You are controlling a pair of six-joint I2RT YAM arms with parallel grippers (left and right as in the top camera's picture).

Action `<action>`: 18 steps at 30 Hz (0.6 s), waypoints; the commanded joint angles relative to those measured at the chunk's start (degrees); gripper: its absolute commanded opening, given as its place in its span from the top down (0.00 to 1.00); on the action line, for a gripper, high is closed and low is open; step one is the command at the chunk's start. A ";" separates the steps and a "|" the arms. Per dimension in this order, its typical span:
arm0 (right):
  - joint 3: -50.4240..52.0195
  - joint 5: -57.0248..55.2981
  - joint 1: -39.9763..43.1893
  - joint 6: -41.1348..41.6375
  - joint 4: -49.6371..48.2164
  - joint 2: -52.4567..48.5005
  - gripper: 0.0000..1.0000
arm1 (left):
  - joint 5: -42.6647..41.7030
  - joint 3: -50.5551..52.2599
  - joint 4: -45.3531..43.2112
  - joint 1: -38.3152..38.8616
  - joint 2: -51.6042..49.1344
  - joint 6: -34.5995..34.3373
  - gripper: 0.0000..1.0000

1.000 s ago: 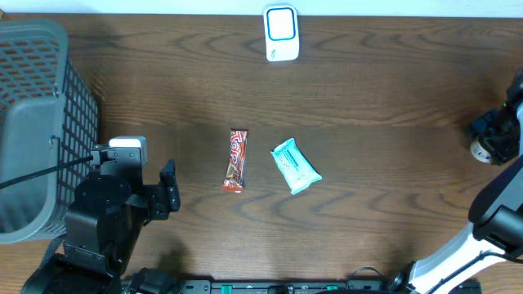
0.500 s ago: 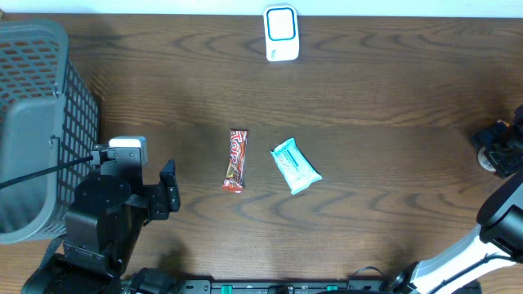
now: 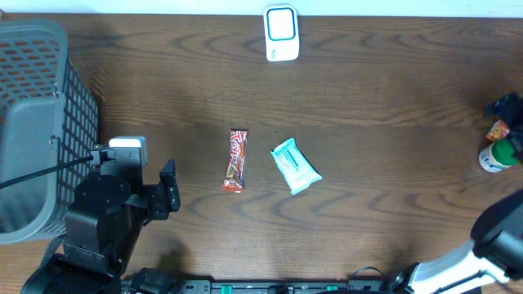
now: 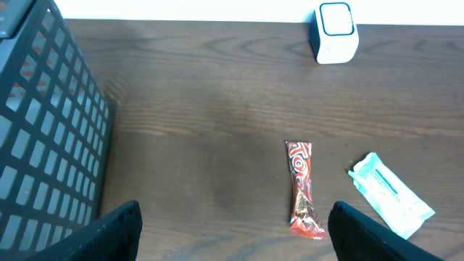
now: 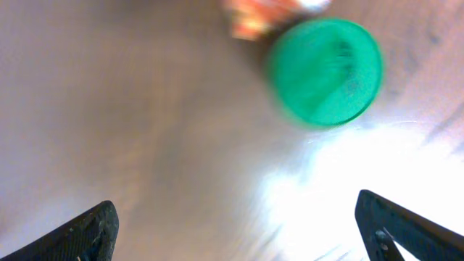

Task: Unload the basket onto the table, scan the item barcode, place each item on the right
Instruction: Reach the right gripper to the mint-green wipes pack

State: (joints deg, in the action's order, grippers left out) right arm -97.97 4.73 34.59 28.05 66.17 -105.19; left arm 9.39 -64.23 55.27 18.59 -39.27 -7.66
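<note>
A white barcode scanner (image 3: pixel 282 33) with a blue-framed face stands at the table's far edge, also in the left wrist view (image 4: pixel 335 32). A red candy bar (image 3: pixel 236 160) and a teal-and-white packet (image 3: pixel 295 166) lie side by side mid-table. A green-capped bottle (image 3: pixel 493 155) with a white label stands at the right edge. My right gripper (image 5: pixel 235 232) is open above the table, the blurred green cap (image 5: pixel 326 71) ahead of it and nothing between its fingers. My left gripper (image 4: pixel 239 235) is open over bare wood, just left of the candy bar (image 4: pixel 301 188).
A grey mesh basket (image 3: pixel 37 122) fills the left side, close beside the left arm. The right arm's white link (image 3: pixel 490 237) crosses the lower right corner. The teal packet (image 4: pixel 391 194) lies just beyond my left gripper's right finger.
My right gripper has opened wide and drawn away to the right, uncovering the green-capped bottle it was over. The left arm, candy bar and packet have not moved.
</note>
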 commanded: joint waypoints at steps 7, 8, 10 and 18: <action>0.52 11.87 -26.51 0.79 2.08 10.27 0.01 | 0.52 -0.87 0.02 -0.02 0.04 0.13 0.17; 1.99 11.89 -29.75 0.79 1.75 9.84 0.01 | 0.52 -0.87 0.02 -0.02 0.04 0.13 0.17; 5.68 12.24 -35.67 -0.09 0.15 8.70 0.01 | 0.52 -0.87 0.02 -0.02 0.04 0.13 0.17; 21.03 24.28 -49.51 -16.06 -10.45 2.78 0.01 | 0.52 -0.87 0.02 -0.02 0.04 0.13 0.17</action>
State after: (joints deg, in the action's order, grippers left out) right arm -79.50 24.32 -13.04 17.96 57.32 -101.86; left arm 9.39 -64.23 55.27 18.59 -39.27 -7.66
